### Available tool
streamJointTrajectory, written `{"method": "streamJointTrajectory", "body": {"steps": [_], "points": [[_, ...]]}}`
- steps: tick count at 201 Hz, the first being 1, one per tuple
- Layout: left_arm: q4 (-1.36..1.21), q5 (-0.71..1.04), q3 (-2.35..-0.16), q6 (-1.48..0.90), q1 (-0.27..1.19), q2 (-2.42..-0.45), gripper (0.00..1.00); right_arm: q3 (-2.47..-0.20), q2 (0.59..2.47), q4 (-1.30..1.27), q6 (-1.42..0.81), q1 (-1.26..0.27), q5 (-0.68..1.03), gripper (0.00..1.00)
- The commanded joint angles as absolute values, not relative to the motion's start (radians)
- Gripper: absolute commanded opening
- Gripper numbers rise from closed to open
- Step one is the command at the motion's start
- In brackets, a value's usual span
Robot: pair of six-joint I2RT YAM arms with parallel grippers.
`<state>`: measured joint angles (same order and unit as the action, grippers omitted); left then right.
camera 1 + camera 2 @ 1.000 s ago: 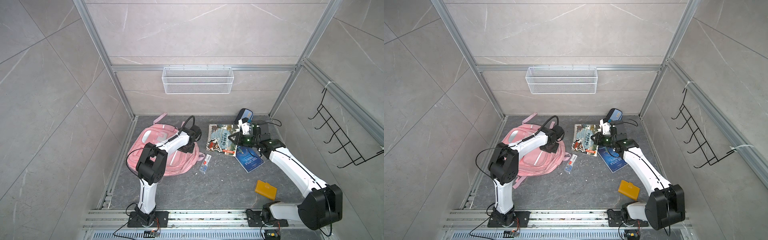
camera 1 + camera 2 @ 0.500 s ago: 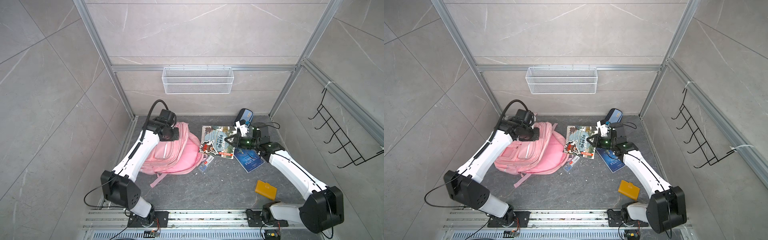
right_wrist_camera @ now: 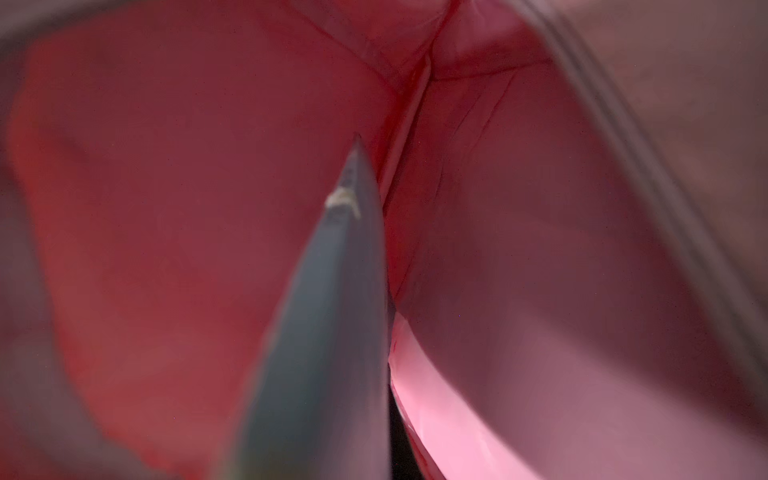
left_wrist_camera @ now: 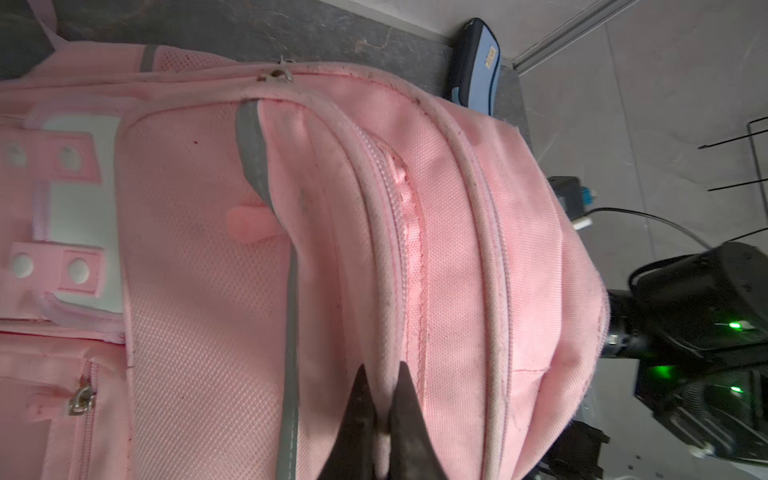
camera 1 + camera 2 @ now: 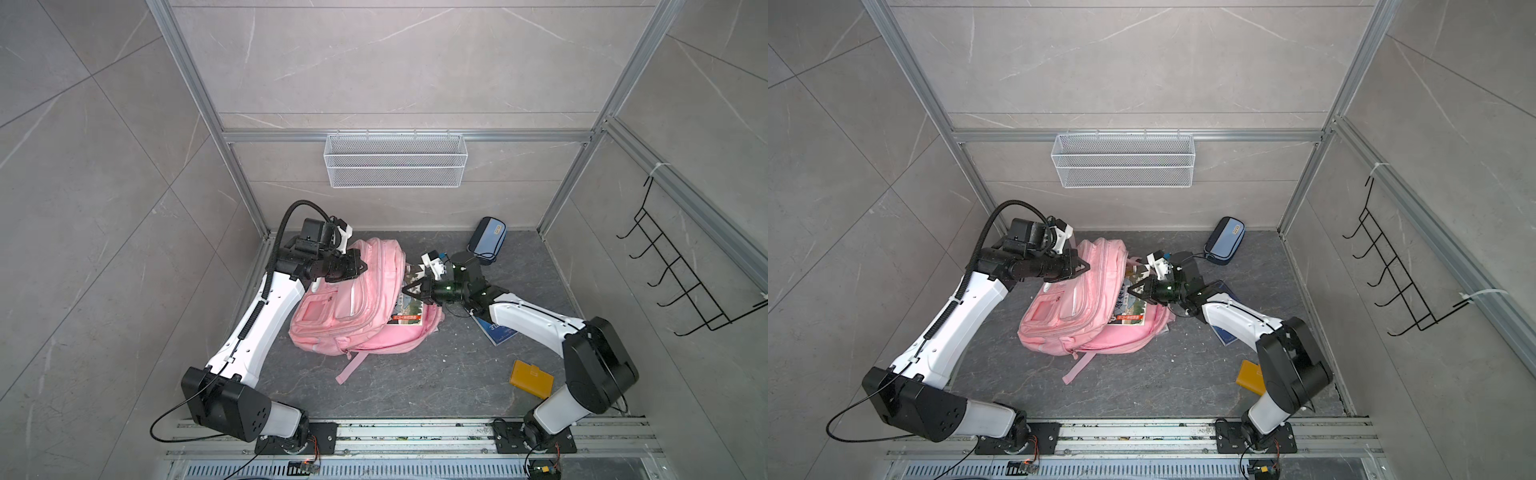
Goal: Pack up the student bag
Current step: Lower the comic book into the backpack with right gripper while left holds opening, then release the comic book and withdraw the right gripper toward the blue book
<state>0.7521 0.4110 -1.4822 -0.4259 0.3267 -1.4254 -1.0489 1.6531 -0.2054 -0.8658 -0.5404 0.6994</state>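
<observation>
Robot test cell (lab-like), aluminium frame (image 5: 407, 136), tiled walls (image 5: 395, 62), wire basket (image 5: 395, 163), mounting rail (image 5: 415, 432)

A: Entry one, open floor?
B: Bare floor (image 5: 415, 390) in front of the bag (image 5: 353, 320); only a strap (image 5: 351, 366) crossed it.
A: Right side?
B: Cluttered by a blue book (image 5: 496, 334) and a yellow case (image 5: 532, 379), with a bare lane between them. A pencil case (image 5: 488, 239) filled the back corner.
A: Bag's mouth?
B: Narrow; a picture book (image 5: 409, 307) lay in it.

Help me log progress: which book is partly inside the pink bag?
The illustrated book, poking from the student bag's opening; the blue book lies outside on the floor.
</observation>
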Motion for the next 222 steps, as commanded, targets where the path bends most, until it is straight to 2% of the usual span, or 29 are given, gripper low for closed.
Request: {"method": "streamJointTrajectory", "body": {"steps": [1,46,106,125,157,187,222], "points": [[0.485,0.553,-1.484,-0.504,0.324,-1.352,0.0,-1.108,1.724,-0.408,-0.948,-0.559,0.691,0.0],[0.341,0.59,-1.432,-0.612,0.325,-1.345,0.0,-1.223,1.93,-0.528,-1.013,-0.611,0.711,0.0],[0.309,0.575,-1.405,-0.644,0.327,-1.345,0.0,-1.335,2.129,-0.572,-1.035,-0.66,0.742,0.0],[0.335,0.557,-1.403,-0.63,0.329,-1.345,0.0,-1.347,2.156,-0.564,-1.033,-0.667,0.741,0.07],[0.373,0.529,-1.389,-0.613,0.327,-1.342,0.0,-1.328,2.118,-0.492,-0.984,-0.666,0.708,0.22],[0.465,0.463,-1.402,-0.561,0.325,-1.35,0.0,-1.311,2.035,-0.385,-0.921,-0.662,0.676,0.58],[0.608,0.381,-1.433,-0.437,0.317,-1.374,0.0,-1.272,1.894,-0.209,-0.814,-0.65,0.626,0.88]]}}
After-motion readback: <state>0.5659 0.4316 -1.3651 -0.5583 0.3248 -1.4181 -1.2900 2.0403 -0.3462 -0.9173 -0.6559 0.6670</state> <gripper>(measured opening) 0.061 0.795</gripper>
